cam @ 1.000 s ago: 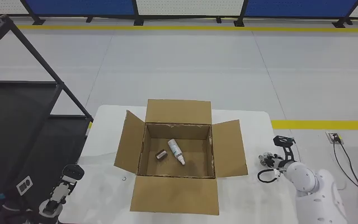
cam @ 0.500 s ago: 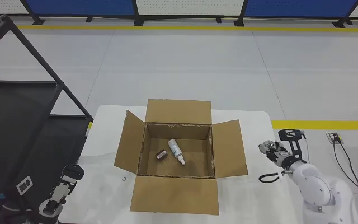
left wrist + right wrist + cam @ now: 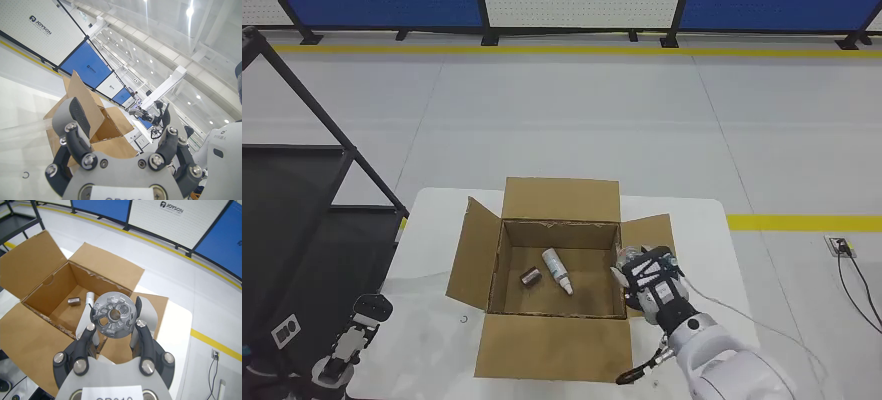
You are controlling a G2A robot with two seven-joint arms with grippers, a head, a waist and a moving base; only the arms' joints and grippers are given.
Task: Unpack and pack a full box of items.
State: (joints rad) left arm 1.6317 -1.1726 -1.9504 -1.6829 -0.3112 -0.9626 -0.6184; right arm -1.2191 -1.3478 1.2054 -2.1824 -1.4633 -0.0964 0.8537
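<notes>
- Now the right tool point(image 3: 115, 312) clenches a grey metal disc point(image 3: 113, 321) above the box's point(image 3: 552, 350) right wall.
- Left tool point(image 3: 121, 111) gapes, empty, beside the surface's point(image 3: 432, 300) front-left corner.

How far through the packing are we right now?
Done: a metal cylinder and a white bottle lie on the floor of the box. In hand: the right tool is shut on a grey metal disc, held above the box's right wall. Left: drop the disc in, probably pack the small ring lying on the table, then close the four open flaps. The left tool is open and empty.
</notes>
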